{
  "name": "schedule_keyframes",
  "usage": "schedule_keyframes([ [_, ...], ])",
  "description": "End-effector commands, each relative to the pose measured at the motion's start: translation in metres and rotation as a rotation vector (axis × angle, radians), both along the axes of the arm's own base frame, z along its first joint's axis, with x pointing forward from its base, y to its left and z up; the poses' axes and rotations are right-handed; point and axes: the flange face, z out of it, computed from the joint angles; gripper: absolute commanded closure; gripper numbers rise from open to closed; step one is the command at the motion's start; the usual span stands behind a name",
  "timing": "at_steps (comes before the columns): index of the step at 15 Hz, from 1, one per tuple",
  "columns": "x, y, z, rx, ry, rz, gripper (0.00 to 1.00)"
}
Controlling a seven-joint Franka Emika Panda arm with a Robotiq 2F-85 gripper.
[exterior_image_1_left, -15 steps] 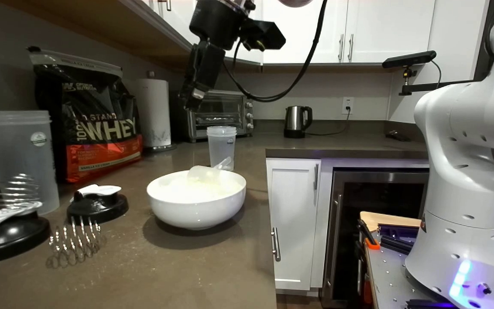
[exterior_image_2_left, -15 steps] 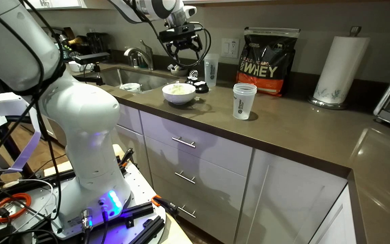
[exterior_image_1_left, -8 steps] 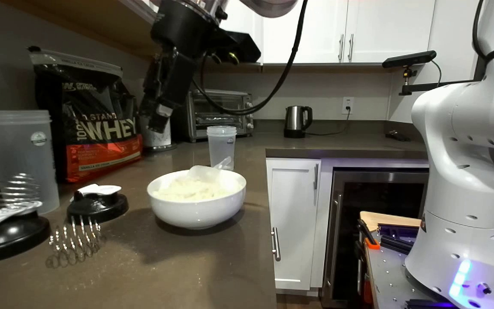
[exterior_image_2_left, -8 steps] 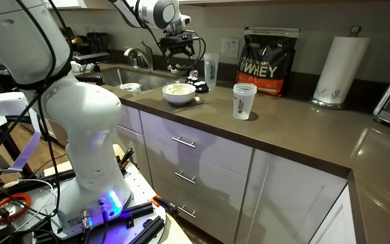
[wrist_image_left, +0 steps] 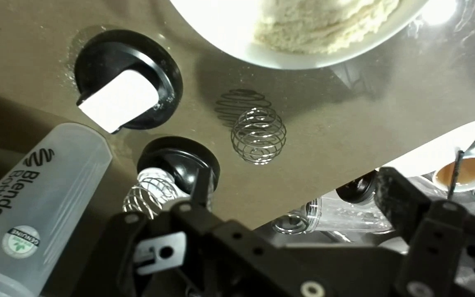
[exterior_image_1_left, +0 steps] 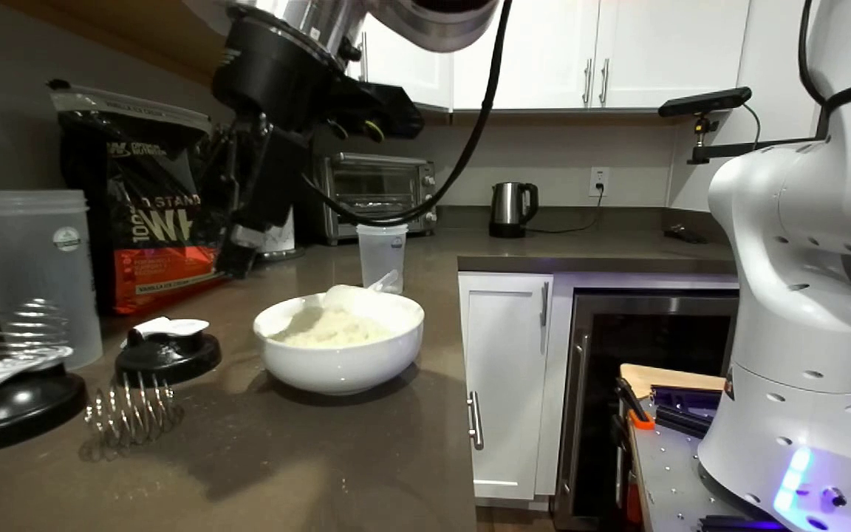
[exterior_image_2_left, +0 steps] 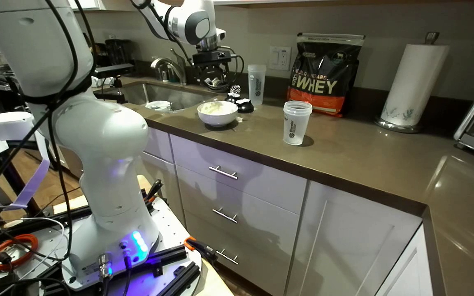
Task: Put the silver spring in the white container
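I had my white robot arm (exterior_image_1_left: 802, 310) up and over: in an exterior view it rose at the right, left the frame at the top, and ended with my black wrist (exterior_image_1_left: 270, 81) high above the brown counter (exterior_image_1_left: 337, 473) on the left. In an exterior view, my forearm (exterior_image_2_left: 179, 24) sloped down rightward, the wrist beneath its end, to the right of the steel sink (exterior_image_2_left: 179, 98).

My black gripper (wrist_image_left: 297, 177) hung in the air, tilted, tips aimed down and leftward, in front of the black-and-orange whey pouch (exterior_image_1_left: 148, 214), covering part of its lettering. My fingers (wrist_image_left: 400, 204) were spread wide, grasp released.

The loose, round, see-through silver wire coil (wrist_image_left: 259, 138) lay on the counter, near left, below my fingertips and apart from them. The glossy round white bowl (exterior_image_1_left: 337, 368) stood farther off to its right, apart from it, holding pale powder (exterior_image_1_left: 329, 334) and a translucent scoop (exterior_image_1_left: 348, 297).

Left of the coil sat a black round lid with a white flap (exterior_image_1_left: 19, 414); behind the coil, a second lid (exterior_image_1_left: 171, 363). Another wire coil (wrist_image_left: 149, 198) showed over the near lid's flap; I could not tell what it rested on. A tall frosted shaker cup (exterior_image_1_left: 34, 258) stood behind that lid.
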Motion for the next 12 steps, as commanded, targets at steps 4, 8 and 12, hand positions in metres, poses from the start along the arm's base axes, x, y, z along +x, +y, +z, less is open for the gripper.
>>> schedule_keyframes([
  [4,0.014,0.034,-0.032,-0.003,-0.034,0.158,0.0],
  [8,0.025,0.046,-0.049,-0.033,-0.073,0.299,0.0],
  [12,0.024,0.047,-0.054,-0.061,-0.063,0.32,0.0],
])
